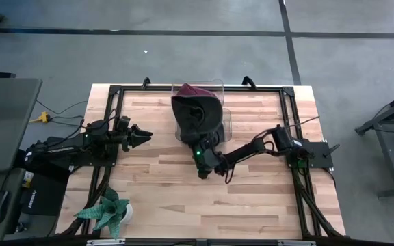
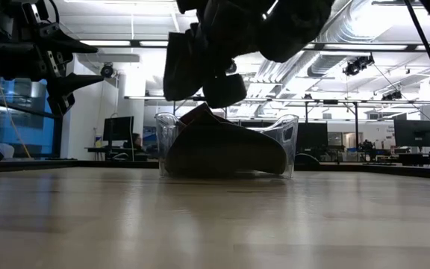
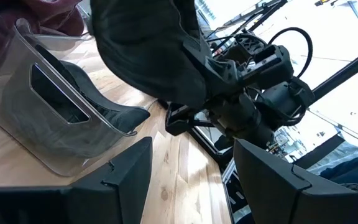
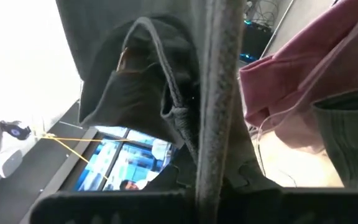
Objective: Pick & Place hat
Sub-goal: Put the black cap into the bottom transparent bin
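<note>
A dark cap (image 1: 195, 116) is held up by my right gripper (image 1: 202, 149) over the near part of a clear plastic bin (image 1: 219, 119). The low view shows the cap (image 2: 200, 63) hanging above the bin (image 2: 290, 142). A maroon hat (image 1: 195, 91) lies in the bin's far part, and another dark cap (image 3: 107, 115) rests on the bin's floor. My left gripper (image 1: 141, 135) is open and hovers left of the bin, touching nothing; its wrist view shows the held cap (image 3: 148, 50) and the bin (image 3: 48, 118). My right gripper is shut on the dark cap's back rim, which runs edge-on between the two fingers. The fingers reach in from the table's near side, slanting up. The cap is lifted clear, and its crown (image 4: 135, 81) sags open beyond the fingers, above the bin.
A potted plant with spiky leaves (image 1: 108, 213) stands at the near left corner. A black frame (image 1: 118, 89) runs round the table's edges. Bare wood lies near the bin on the near side (image 1: 183, 198). Yellow cable (image 1: 43, 117) sits off the table's left.
</note>
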Motion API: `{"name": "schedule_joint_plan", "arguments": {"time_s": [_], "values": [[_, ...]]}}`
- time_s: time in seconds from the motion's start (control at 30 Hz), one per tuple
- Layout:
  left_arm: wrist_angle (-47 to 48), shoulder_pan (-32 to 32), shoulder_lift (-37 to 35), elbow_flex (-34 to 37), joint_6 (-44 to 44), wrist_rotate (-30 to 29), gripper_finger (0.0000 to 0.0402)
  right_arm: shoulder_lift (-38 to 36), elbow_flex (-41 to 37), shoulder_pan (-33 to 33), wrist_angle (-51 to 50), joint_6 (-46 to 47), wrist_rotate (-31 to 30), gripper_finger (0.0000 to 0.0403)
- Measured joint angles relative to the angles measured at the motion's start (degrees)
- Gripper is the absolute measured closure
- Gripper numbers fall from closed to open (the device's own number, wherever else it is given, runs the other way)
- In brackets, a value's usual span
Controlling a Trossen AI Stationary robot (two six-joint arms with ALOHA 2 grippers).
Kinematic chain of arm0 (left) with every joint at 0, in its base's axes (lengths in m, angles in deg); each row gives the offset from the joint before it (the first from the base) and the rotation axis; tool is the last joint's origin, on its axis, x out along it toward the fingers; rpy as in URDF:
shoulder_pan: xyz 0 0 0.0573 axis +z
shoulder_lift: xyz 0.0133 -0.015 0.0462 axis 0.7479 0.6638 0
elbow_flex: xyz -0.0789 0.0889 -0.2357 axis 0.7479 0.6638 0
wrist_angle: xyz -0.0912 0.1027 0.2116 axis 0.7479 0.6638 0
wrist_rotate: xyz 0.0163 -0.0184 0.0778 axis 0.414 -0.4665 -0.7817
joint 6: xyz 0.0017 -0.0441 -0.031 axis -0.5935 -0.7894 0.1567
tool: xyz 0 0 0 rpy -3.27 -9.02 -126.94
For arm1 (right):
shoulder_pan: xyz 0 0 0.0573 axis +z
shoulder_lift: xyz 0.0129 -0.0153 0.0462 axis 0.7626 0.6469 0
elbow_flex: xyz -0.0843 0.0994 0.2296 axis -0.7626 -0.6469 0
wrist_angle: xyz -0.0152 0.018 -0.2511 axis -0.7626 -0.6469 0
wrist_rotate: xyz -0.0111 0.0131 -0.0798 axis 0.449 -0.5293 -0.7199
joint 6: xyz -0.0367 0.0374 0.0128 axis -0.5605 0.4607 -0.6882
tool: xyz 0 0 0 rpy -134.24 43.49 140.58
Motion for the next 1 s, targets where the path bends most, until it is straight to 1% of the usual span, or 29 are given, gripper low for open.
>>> {"name": "schedule_joint_plan", "arguments": {"time_s": [0.2, 0.4, 0.57, 0.7, 0.8, 0.87, 0.93, 1.0], "values": [[0.0, 0.0, 0.0, 0.0, 0.0, 0.0, 0.0183, 0.0, 0.0, 0.3, 1.5, -0.4, -0.6, 0.0397], [0.0, 0.0, 0.0, 0.0, 0.0, 0.0, 0.0183, 0.0, -0.2, 0.5, 4.7, -3.9, -4.9, 0.0397], [0.0, 0.0, 0.0, 0.0, 0.0, 0.0, 0.0183, 0.0, -0.2, 0.5, 6.5, -6.7, -4.9, 0.0398], [0.0, 0.0, 0.0, 0.0, 0.0, 0.0, 0.0183, -1.0, -0.2, 1.0, 5.9, -11.1, -4.9, 0.0398], [0.0, 0.0, 0.0, 0.0, 0.0, 0.0, 0.0183, -3.7, -0.2, 1.6, 2.2, -16.2, -4.9, 0.0398], [0.0, 0.0, 0.0, 0.0, 0.0, 0.0, 0.0183, -6.7, -0.2, 2.0, -2.9, -20.6, -4.8, 0.0398], [0.0, 0.0, 0.0, 0.0, 0.0, 0.0, 0.0183, -10.4, -0.2, 2.2, -10.4, -24.3, -4.2, 0.0398], [0.0, 0.0, 0.0, 0.0, 0.0, 0.0, 0.0183, -14.5, -0.2, 2.4, -19.8, -26.1, -2.5, 0.0398]]}}
